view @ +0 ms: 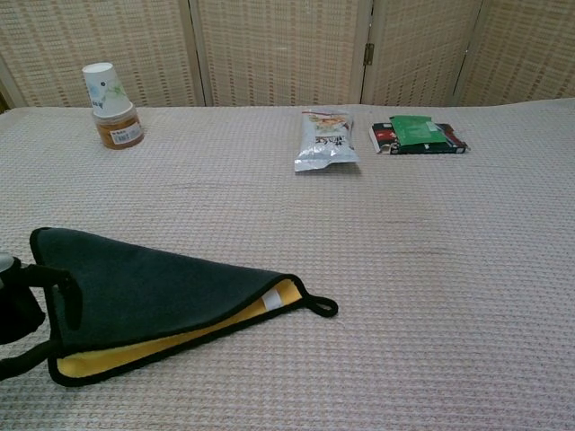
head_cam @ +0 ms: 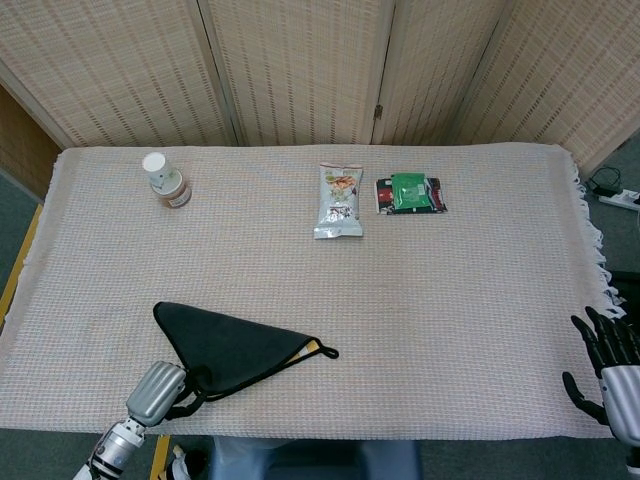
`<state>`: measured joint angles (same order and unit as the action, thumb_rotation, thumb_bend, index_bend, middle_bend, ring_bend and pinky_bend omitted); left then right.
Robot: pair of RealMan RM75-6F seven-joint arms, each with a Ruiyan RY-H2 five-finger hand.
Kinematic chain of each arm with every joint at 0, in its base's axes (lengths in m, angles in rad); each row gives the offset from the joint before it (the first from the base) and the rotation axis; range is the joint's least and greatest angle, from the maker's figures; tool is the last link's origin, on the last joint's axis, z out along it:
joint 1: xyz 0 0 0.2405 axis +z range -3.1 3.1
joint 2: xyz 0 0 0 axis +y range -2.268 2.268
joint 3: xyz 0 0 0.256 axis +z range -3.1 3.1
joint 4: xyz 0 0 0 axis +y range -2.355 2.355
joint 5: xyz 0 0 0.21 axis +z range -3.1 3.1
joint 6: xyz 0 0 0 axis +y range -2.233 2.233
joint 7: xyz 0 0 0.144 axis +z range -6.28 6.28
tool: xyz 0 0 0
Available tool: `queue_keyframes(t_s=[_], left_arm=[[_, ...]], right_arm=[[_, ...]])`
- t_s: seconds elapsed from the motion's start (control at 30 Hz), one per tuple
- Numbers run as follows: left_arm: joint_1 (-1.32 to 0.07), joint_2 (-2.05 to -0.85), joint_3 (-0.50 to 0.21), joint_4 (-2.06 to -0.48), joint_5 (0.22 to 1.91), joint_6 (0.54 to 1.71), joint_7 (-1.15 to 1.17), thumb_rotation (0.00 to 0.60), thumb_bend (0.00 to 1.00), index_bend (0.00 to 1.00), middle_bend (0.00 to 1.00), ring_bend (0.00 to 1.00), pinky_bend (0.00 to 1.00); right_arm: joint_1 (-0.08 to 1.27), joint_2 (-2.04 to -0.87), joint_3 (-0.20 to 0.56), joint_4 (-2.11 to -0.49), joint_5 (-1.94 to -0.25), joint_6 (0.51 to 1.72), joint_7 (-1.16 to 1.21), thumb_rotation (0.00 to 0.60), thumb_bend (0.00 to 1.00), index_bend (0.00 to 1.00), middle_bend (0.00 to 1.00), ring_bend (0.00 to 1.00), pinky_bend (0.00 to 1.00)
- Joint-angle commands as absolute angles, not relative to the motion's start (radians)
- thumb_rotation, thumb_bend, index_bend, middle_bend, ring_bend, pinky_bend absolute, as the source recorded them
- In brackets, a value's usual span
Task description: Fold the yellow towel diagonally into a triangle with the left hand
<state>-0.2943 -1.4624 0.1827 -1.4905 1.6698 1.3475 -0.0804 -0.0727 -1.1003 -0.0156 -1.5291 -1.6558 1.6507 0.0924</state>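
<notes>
The yellow towel (head_cam: 236,347) lies near the table's front left, folded into a triangle with its dark backing up. In the chest view only a yellow strip of the towel (view: 135,352) shows along its near edge, and a small loop sticks out at its right tip. My left hand (head_cam: 160,393) sits at the triangle's front corner, right at the table edge. In the chest view the left hand (view: 20,314) has dark fingers curled over and under that corner, pinching it. My right hand (head_cam: 607,372) hangs off the table's right front edge, fingers spread, holding nothing.
A paper cup on a jar (head_cam: 168,181) (view: 112,106) stands at the back left. A silver snack bag (head_cam: 339,201) (view: 325,140) and a green-and-red packet (head_cam: 410,193) (view: 417,134) lie at the back centre. A woven screen closes off the rear.
</notes>
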Motion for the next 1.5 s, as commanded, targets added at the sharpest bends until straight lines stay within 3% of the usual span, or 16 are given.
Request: queue_keyframes(t_s=[0.03, 0.37, 0.7, 0.73, 0.8, 0.87, 0.9, 0.97, 1.27, 1.5], left_arm=[[-0.288, -1.459, 0.188, -1.487, 1.678, 1.35, -0.086, 0.6, 0.45, 0.51, 1.0, 1.0, 1.0], [-0.266, -1.46, 0.184, -1.463, 1.679, 1.357, -0.113, 0.6, 0.45, 0.53, 1.0, 1.0, 1.0], [-0.306, -1.465, 0.055, -1.408, 1.638, 1.38, -0.152, 0.6, 0.46, 0.43, 0.98, 0.99, 1.0], [-0.307, -1.457, 0.049, -1.401, 1.641, 1.386, -0.129, 0.6, 0.45, 0.41, 0.9, 0.91, 0.94], [-0.307, -1.42, 0.04, -1.406, 1.628, 1.383, -0.054, 0.6, 0.41, 0.31, 0.58, 0.58, 0.63], [-0.295, -1.384, 0.019, -1.416, 1.61, 1.409, 0.017, 0.6, 0.36, 0.23, 0.34, 0.33, 0.34], [-0.285, -1.371, 0.009, -1.419, 1.603, 1.431, 0.032, 0.6, 0.34, 0.21, 0.27, 0.25, 0.23], [-0.257, -1.343, -0.008, -1.419, 1.595, 1.493, 0.029, 0.6, 0.33, 0.21, 0.2, 0.15, 0.13], [-0.129, -1.223, -0.004, -1.459, 1.537, 1.62, -0.024, 0.6, 0.3, 0.14, 0.07, 0.01, 0.04], [-0.096, -1.163, 0.04, -1.521, 1.557, 1.6, -0.031, 0.6, 0.29, 0.12, 0.07, 0.01, 0.04]], right_arm=[[-0.072, -1.101, -0.016, -1.53, -1.657, 1.65, 0.092, 0.6, 0.46, 0.0, 0.0, 0.0, 0.0], [-0.069, -1.101, -0.017, -1.53, -1.658, 1.646, 0.09, 0.6, 0.46, 0.0, 0.0, 0.0, 0.0], [-0.057, -1.105, -0.015, -1.528, -1.657, 1.627, 0.086, 0.6, 0.46, 0.0, 0.0, 0.0, 0.0], [-0.055, -1.105, -0.014, -1.527, -1.655, 1.623, 0.086, 0.6, 0.46, 0.0, 0.0, 0.0, 0.0], [-0.049, -1.106, -0.015, -1.526, -1.652, 1.612, 0.086, 0.6, 0.46, 0.0, 0.0, 0.0, 0.0], [-0.043, -1.107, -0.015, -1.526, -1.652, 1.602, 0.082, 0.6, 0.46, 0.0, 0.0, 0.0, 0.0], [-0.04, -1.108, -0.015, -1.527, -1.653, 1.598, 0.081, 0.6, 0.46, 0.0, 0.0, 0.0, 0.0], [-0.033, -1.11, -0.015, -1.528, -1.655, 1.587, 0.074, 0.6, 0.46, 0.0, 0.0, 0.0, 0.0], [0.024, -1.141, -0.008, -1.539, -1.656, 1.503, 0.014, 0.6, 0.46, 0.0, 0.0, 0.0, 0.0], [0.063, -1.162, 0.004, -1.545, -1.637, 1.45, -0.025, 0.6, 0.46, 0.0, 0.0, 0.0, 0.0]])
